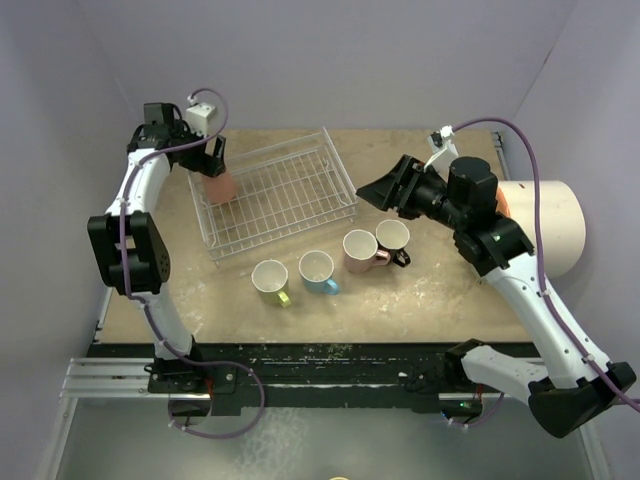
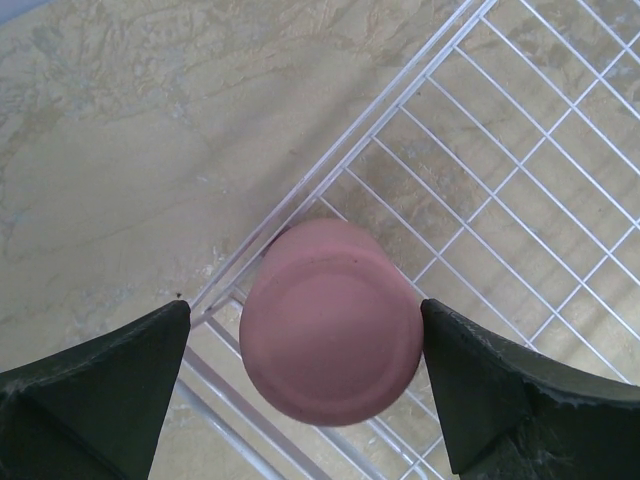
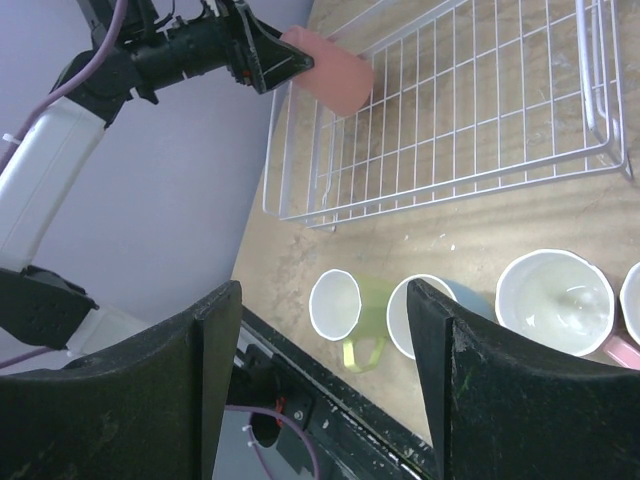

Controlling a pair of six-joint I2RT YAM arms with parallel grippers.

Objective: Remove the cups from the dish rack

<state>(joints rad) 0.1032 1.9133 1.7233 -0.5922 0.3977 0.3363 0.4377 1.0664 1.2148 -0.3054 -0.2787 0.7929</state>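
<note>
Four of the five look done: the yellow-green mug [image 1: 271, 277], light blue mug [image 1: 317, 268], light pink mug [image 1: 360, 248] and black mug [image 1: 393, 237] stand mouth-up on the table [image 1: 440, 310], in a loose row at 5 o'clock of the dish rack [image 1: 290, 205]. Left to unload: the coral-red mug [image 1: 219, 186], inverted with its base up, at the rack's 9 o'clock edge, close against the corner wires. Your left gripper [image 1: 214, 168] hangs over it with jaws spread wide to either side of the body. In the left wrist view one of its fingers [image 2: 500, 390] sits at the mug's 3 o'clock flank, touching or just beside it, and the other shows a sliver of gap at 9 o'clock, so it is straddling, not clamped. Your right gripper [image 1: 378, 190] sits at 3 o'clock of the rack, jaws apart, nothing between them. Handling, as a judgement: glazed ceramic, rigid, fairly heavy for its size, slick, and it would chip if knocked on the wire. Pinch across the round wall well below the base rim, since a high grip on a smooth curve may slip. The handle is not visible from the wrist and I cannot tell its bearing, so expect some twist as you close. Lift straight up to clear the low wall.
</note>
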